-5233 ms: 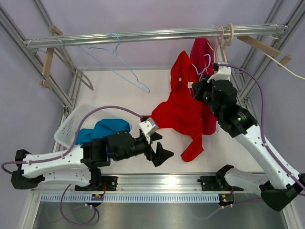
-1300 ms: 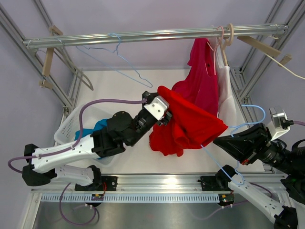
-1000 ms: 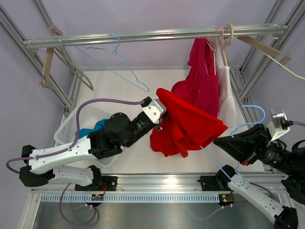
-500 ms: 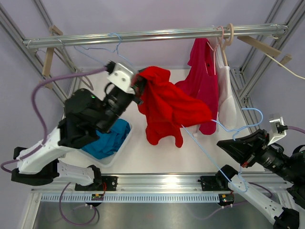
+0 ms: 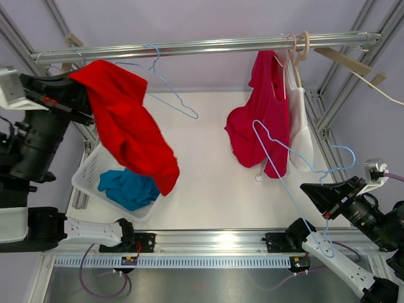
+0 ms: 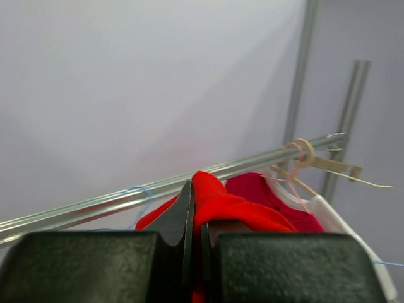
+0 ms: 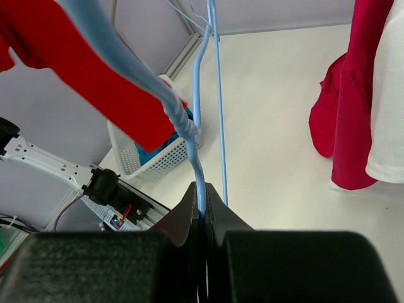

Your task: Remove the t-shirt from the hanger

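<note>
The red t-shirt (image 5: 126,132) hangs high at the left of the top view, draped down over the white basket. My left gripper (image 6: 196,208) is shut on a fold of the t-shirt (image 6: 240,211), with cloth bulging over the right finger. The light blue wire hanger (image 7: 187,126) is bare and apart from the shirt. It stands up from my right gripper (image 7: 203,211), whose jaws are shut on its wire. In the top view the right gripper (image 5: 310,189) sits low at the right.
A white basket (image 5: 88,170) at the left holds a blue cloth (image 5: 129,189). On the metal rail (image 5: 202,45) hang a crimson garment (image 5: 265,120), a white one (image 5: 302,126) and another blue wire hanger (image 5: 167,95). Frame posts stand on both sides.
My left arm swung up and to the left with the red t-shirt, from the middle to above the basket. The shirt came off the blue hanger, which stays in the right gripper.
</note>
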`<state>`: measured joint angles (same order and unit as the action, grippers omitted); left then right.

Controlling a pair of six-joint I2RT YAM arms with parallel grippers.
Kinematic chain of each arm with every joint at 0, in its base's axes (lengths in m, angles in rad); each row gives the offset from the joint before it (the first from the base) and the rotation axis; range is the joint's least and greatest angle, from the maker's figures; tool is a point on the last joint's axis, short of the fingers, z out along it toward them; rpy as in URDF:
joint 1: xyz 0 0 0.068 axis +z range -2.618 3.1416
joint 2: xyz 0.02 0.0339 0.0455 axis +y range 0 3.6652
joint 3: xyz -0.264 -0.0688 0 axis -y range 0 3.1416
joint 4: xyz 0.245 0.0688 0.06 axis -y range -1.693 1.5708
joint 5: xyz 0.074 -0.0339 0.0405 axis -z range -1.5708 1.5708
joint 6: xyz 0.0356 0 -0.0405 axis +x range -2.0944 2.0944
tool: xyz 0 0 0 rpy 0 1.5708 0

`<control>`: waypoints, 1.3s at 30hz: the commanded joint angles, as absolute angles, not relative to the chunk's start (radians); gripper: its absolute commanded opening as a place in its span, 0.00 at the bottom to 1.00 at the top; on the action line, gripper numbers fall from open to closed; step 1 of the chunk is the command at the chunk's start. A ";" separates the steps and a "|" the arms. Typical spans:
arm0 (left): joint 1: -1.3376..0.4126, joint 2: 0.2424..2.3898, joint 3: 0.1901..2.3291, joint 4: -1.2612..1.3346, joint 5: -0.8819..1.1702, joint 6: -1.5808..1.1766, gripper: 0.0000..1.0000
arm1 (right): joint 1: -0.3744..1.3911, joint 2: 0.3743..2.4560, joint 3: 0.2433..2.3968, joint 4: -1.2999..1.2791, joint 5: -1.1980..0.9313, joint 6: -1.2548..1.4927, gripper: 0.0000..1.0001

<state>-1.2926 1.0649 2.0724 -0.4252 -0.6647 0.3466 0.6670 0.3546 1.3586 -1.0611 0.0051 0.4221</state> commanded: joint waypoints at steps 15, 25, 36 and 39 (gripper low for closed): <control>-1.041 0.758 1.295 0.249 -0.965 0.905 0.00 | 0.666 0.448 1.304 -0.939 -0.060 0.374 0.00; -0.827 0.525 1.006 0.000 -1.014 0.491 0.00 | 0.666 0.541 1.313 -0.865 -0.057 0.350 0.00; -0.827 0.284 0.899 -0.614 -1.249 -0.093 0.00 | 0.667 0.920 1.443 -0.638 0.094 0.295 0.00; -0.825 0.302 0.879 -0.779 -1.276 -0.288 0.09 | 0.678 1.038 1.537 -0.624 0.115 0.275 0.00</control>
<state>-0.8261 0.2802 0.9039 -0.5648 -1.1984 -0.0231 0.6678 0.9596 1.4528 -0.7227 0.0666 0.3187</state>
